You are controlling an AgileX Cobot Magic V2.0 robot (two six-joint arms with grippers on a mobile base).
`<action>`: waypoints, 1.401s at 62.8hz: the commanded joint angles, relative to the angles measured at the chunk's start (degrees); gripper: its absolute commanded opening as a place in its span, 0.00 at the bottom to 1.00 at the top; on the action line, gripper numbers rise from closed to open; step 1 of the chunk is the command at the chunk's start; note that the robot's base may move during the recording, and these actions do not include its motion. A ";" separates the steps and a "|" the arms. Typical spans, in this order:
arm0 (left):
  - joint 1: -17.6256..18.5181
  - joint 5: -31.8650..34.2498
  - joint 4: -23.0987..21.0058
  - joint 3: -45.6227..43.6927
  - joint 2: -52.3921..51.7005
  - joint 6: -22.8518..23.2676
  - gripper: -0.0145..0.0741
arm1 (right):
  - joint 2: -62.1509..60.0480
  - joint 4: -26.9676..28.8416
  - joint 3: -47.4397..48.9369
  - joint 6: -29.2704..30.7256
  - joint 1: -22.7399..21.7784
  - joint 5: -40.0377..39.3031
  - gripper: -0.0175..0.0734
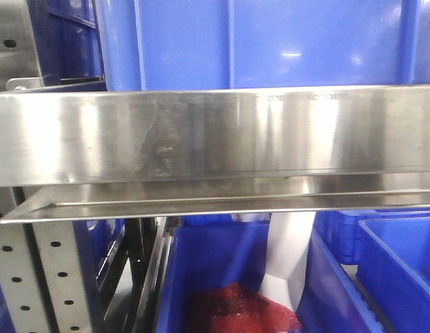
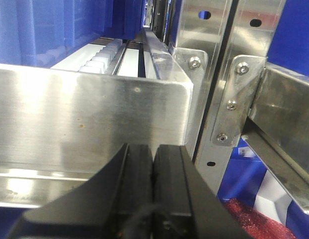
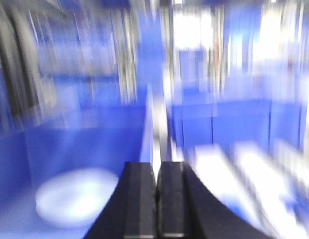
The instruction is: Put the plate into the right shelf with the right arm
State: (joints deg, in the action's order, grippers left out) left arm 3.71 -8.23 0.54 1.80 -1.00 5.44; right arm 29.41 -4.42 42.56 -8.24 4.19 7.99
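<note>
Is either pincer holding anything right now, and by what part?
Nothing. The right pincer is shut empty, with the plate lying apart in a blue bin. The left pincer is shut empty too.

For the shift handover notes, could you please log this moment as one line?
plate: lying in blue bin, not held | right gripper: shut, empty, view blurred | left gripper: shut, empty, facing steel shelf rail

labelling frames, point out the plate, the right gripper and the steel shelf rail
plate (image 3: 75,196): right wrist view, blurred centre
right gripper (image 3: 157,199): right wrist view, seam between fingers
steel shelf rail (image 1: 215,132): front view, flat face
</note>
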 commanded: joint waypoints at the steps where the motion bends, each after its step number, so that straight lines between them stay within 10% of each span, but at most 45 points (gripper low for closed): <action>1: 0.38 4.83 -0.13 0.57 -0.24 0.34 0.11 | -4.41 -0.54 -6.75 2.29 -0.38 -13.06 0.25; 13: 0.38 4.83 -0.13 0.57 -0.24 0.34 0.11 | -13.06 8.27 -22.83 7.89 -0.38 -18.89 0.25; 39: 0.38 4.83 -0.13 0.57 -0.24 0.34 0.11 | -28.76 6.03 -42.67 8.24 -0.38 -17.99 0.25; 88: 0.38 4.83 -0.13 0.57 -0.24 0.34 0.11 | -30.76 6.01 -43.79 8.24 -0.38 -8.79 0.25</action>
State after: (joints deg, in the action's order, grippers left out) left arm 3.71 -8.23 0.54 1.80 -1.00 5.44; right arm -0.57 2.23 -1.49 -0.56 4.19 2.92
